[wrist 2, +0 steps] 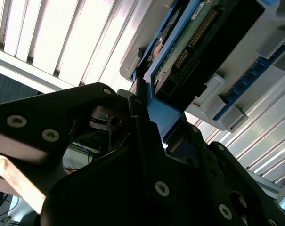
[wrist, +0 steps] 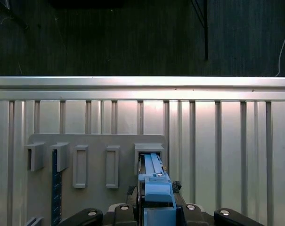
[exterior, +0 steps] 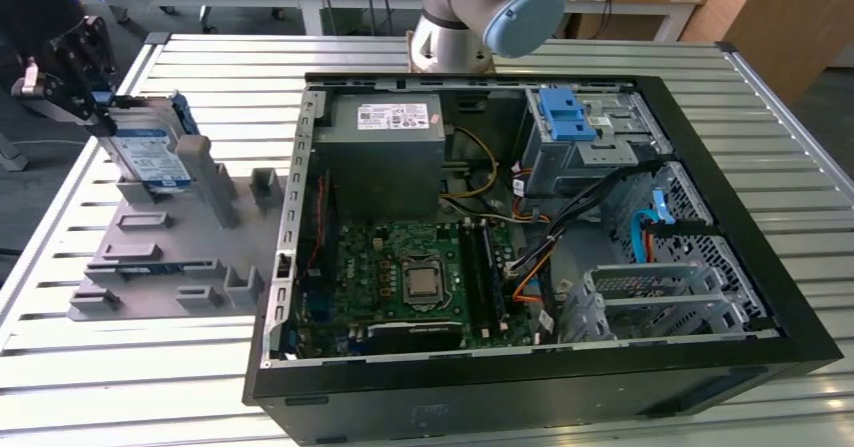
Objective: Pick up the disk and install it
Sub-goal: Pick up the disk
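Disk (exterior: 150, 149) stands on edge in a slot of the grey holder plate (exterior: 174, 257), at about 9 o'clock from the open computer case (exterior: 787, 267) and well apart from the drive cage (exterior: 587, 132) inside it. The gripper (exterior: 96, 107) appears clamped on the disk's upper end. In the second wrist view a finger (wrist 2: 141, 117) presses against the blue carrier frame (wrist 2: 163, 115), which sits between the jaws. The pick-up likely goes best as a straight lift along the slot, with the drive kept square and not twisted, so the carrier does not bind on the holder's posts. The arm (exterior: 487, 7) reaches in from about 10 o'clock to the holder on the table's (exterior: 80, 387) left side, with the wrist tilted over the disk's top edge.
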`<state>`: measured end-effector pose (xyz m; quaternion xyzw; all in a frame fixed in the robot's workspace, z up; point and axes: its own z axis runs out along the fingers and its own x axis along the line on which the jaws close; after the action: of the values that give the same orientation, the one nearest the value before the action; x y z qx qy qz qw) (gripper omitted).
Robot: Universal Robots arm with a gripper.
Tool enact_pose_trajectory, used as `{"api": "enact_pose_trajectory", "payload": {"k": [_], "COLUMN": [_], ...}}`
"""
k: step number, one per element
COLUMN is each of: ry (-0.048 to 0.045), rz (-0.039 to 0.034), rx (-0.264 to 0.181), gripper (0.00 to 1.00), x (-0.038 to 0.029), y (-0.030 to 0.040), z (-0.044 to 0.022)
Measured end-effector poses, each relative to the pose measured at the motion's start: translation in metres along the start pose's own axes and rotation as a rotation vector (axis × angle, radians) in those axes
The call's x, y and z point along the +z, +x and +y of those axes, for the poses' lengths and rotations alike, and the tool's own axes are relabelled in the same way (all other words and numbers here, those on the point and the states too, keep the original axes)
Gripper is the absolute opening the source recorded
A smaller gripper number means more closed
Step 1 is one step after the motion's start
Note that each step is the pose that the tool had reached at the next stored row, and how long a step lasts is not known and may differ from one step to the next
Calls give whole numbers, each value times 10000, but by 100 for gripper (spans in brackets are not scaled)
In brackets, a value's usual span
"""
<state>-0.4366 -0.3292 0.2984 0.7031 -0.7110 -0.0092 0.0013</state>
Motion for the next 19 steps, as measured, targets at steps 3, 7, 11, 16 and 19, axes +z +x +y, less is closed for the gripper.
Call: {"api": "enact_pose_trajectory", "payload": {"k": [3,7,11,16,19], "ry": [-1,-1,-1,-1,-1], "rz": [0,1,0,1,0], "rx": [0,0,0,0,0], "gripper": [36,36,36,36,36], "x": [-12,-20,-27,-41,-46], "y": [0,0,0,-1,-1], "z": [0,0,0,1,1]}}
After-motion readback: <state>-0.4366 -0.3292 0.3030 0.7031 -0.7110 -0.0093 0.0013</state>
